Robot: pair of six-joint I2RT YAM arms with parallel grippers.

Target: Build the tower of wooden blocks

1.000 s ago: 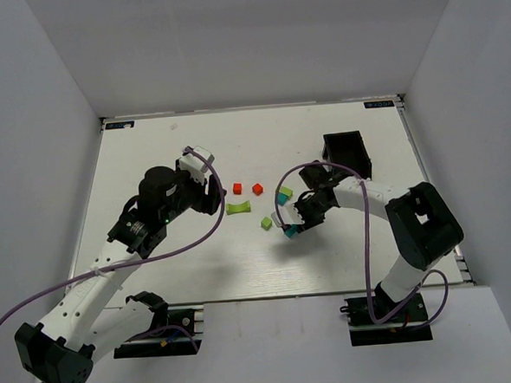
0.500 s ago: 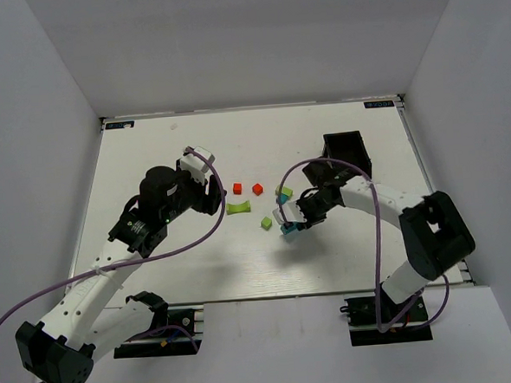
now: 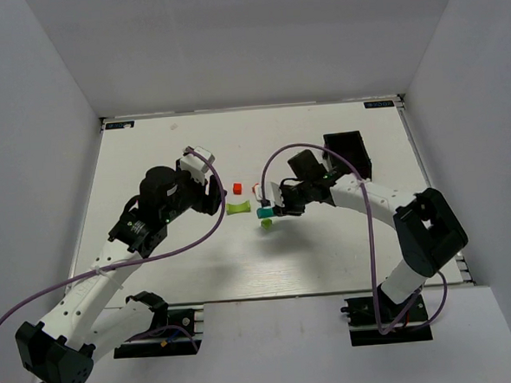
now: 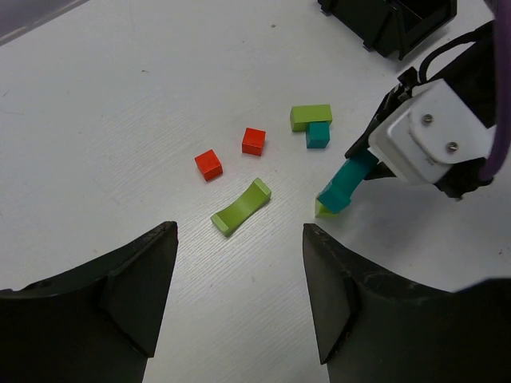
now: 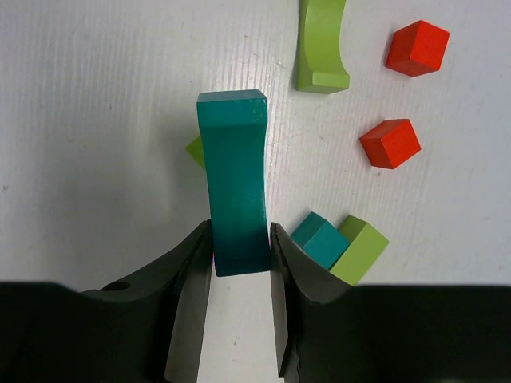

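Teal tower block [image 5: 233,183], pinched in right hand [image 5: 239,239], hangs outside black bin [image 3: 344,137].

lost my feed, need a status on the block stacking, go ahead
Left fingers open, empty, hovering. Right fingers shut on teal bar, its far end over small lime block. Lime arch, two red cubes lie apart to the side.

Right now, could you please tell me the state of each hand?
The left hand is open and holds nothing.
The right hand is closed on the teal block.
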